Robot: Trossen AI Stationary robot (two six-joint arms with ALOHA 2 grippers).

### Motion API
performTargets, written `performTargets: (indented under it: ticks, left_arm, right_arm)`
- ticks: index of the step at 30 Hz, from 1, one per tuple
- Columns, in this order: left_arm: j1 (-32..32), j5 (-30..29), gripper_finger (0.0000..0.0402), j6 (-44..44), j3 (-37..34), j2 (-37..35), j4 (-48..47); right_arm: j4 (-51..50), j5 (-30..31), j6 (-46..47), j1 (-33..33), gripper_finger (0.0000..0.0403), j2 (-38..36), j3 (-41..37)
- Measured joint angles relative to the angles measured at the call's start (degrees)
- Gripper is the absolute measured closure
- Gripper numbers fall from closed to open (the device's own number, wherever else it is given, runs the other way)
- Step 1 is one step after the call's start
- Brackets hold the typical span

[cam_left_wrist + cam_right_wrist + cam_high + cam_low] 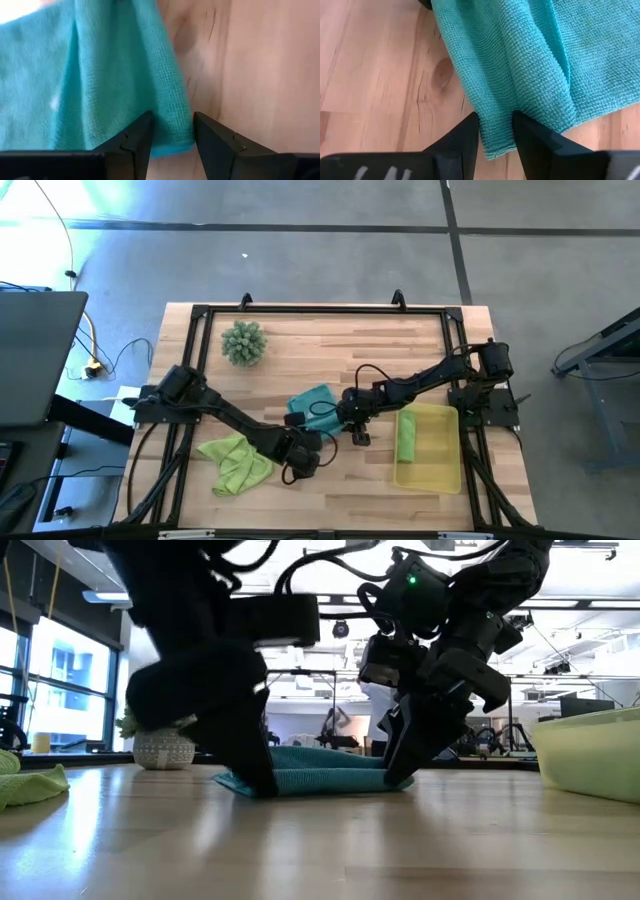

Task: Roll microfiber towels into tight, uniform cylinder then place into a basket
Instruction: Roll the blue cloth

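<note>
The teal towel (313,402) lies on the table's middle, bunched into folds. My left gripper (303,442) is part open around one near corner of it, my right gripper (352,423) around the other. In the low view the left gripper (262,783) and the right gripper (397,776) both stand with their fingers down on the towel (325,772). One lime green towel (236,462) lies crumpled at the near left. Another, rolled up (406,436), lies in the yellow basket (440,470). My left gripper has the teal towel's corner (172,131) between its two parted fingers, coming from above and pointing down. The cloth puckers toward the fingers, and the corner lies on the table. My right gripper has the towel's other near corner (495,122) between its two parted fingers, from above. A ridge of cloth runs away from the fingers. The towel's edge (495,150) rests on the table.
A spiky green plant ball (244,342) in a white pot stands at the far left. The basket stands at the near right, close to my right arm. Bare wood lies near the table's front edge (340,495).
</note>
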Motion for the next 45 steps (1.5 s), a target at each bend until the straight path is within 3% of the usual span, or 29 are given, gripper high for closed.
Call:
performTargets:
  ticks: [7,12,15,21,24,36,45]
  left_arm:
    - [0.05,0.18,0.0282,-3.60,0.26,1.16,-1.30]
    - [1.13,4.33,0.0351,-5.62,0.24,0.84,-1.21]
    - [1.89,7.75,0.0392,-6.16,0.07,0.00,-1.32]
    - [2.47,15.03,0.0392,-9.00,-0.07,-3.25,0.19]
    - [3.50,19.65,0.0398,-12.13,0.02,-4.96,0.98]
    - [9.47,26.35,0.0398,-31.78,-5.31,-4.56,3.86]
    - [9.20,36.84,0.0398,-27.03,-6.62,-4.15,11.44]
  right_arm:
    - [-0.31,0.31,-1.32,0.09,0.0321,0.00,0.02]
    - [-1.04,-1.23,-1.66,0.02,0.0385,0.00,0.07]
    - [-1.84,-5.35,-0.58,-0.19,0.0397,0.00,0.07]
    - [-2.23,-17.99,4.76,-2.27,0.0400,0.26,0.00]
    - [-2.50,-21.56,6.33,-2.90,0.0400,0.31,-0.11]
    - [-2.39,-20.00,5.76,-1.41,0.0402,0.22,0.00]
    - [-1.73,-19.37,2.28,-1.74,0.0400,0.12,-0.04]
